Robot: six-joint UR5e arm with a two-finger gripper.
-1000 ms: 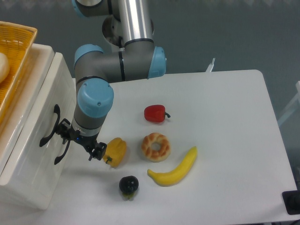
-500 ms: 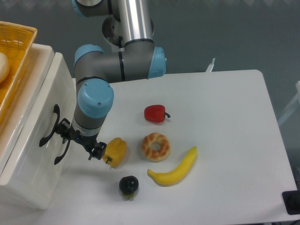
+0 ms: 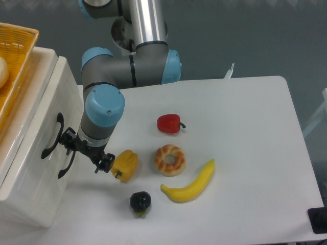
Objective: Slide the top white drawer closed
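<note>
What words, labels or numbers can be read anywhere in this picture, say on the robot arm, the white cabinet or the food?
None: no readable text, label, brand or number shows anywhere.
The robot arm, the top white drawer, the orange basket and the table are all plain.
The toy foods, such as the banana, carry no stickers.
</note>
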